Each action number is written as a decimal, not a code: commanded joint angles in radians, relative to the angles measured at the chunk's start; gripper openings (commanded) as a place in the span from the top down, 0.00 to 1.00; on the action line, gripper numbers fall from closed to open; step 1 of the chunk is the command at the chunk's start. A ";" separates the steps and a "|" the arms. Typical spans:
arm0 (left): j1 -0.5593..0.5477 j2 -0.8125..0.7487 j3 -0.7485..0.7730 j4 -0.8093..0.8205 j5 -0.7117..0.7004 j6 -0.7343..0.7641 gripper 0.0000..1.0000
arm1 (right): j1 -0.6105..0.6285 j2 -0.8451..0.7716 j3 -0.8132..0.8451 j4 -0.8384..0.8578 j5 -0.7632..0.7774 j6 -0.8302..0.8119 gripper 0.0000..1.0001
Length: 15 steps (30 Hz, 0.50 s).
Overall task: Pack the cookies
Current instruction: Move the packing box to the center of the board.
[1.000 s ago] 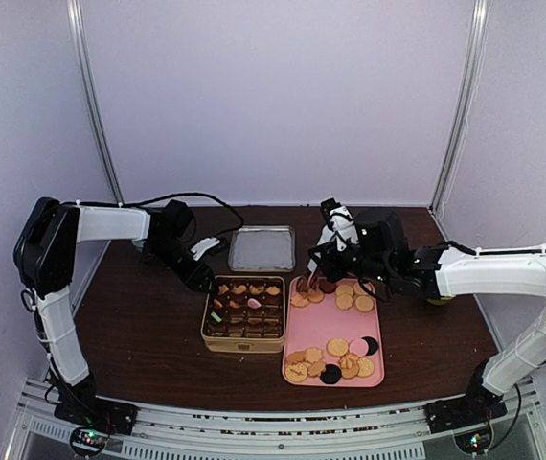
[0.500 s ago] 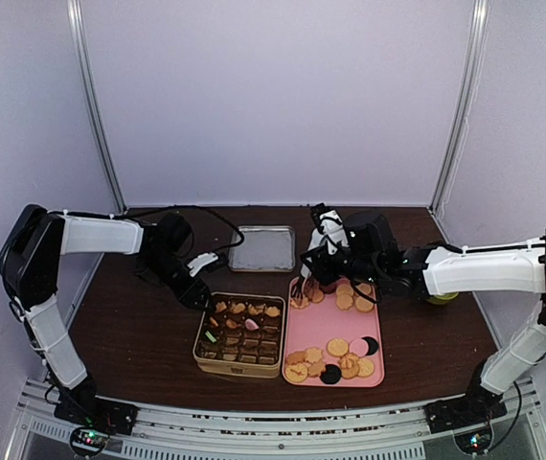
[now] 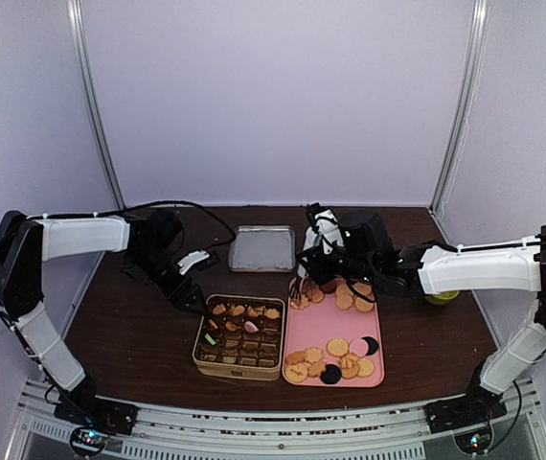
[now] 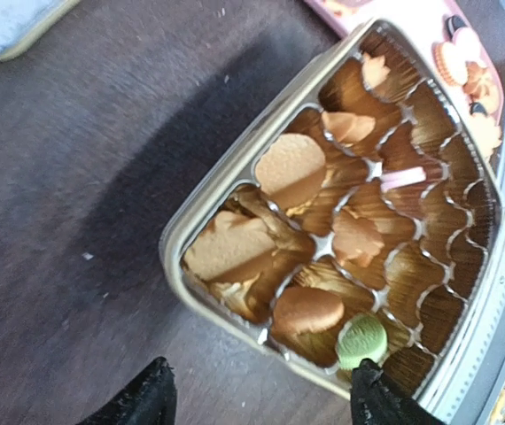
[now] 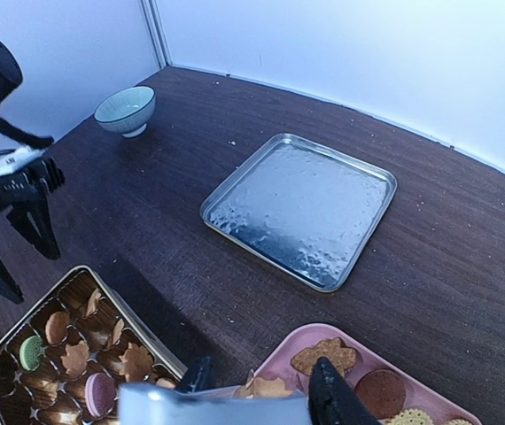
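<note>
near the desk (image 3: 139,335) front edge, a pink tray (image 3: 323,321) lies at the 3 o'clock side of a gold tin (image 3: 197,356), the two just beside each other. the cookies (image 3: 335,359) sit in two groups on the tray, one cluster of tan rounds with a pink and two black ones at its 6 o'clock end, and another cluster at its 12 o'clock end. more cookies fill the tin's far compartments, with a pink one and a green one among them, while the near rows look mostly bare.

the left tool (image 3: 194,302) hangs at the tin's 10 o'clock corner. in the left wrist view its fingers (image 4: 151,400) are spread apart and released, with nothing between them and the tin's corner below.

the right tool (image 3: 304,278) hovers at the tray's 11 o'clock corner, over the far cookies. in the right wrist view a pale, blurred strip, seemingly metal tongs (image 5: 213,405), spans between its fingers, so it appears clenched on them.

farther back, at the tin's 12 o'clock, a silver lid (image 3: 261,247) lies flat. a small pale bowl (image 5: 127,108) stands at roughly the lid's 9 o'clock, well apart from it.
</note>
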 commanded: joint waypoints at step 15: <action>0.232 -0.295 0.162 -0.261 0.091 0.107 0.27 | 0.013 -0.064 -0.107 0.018 -0.023 0.056 0.62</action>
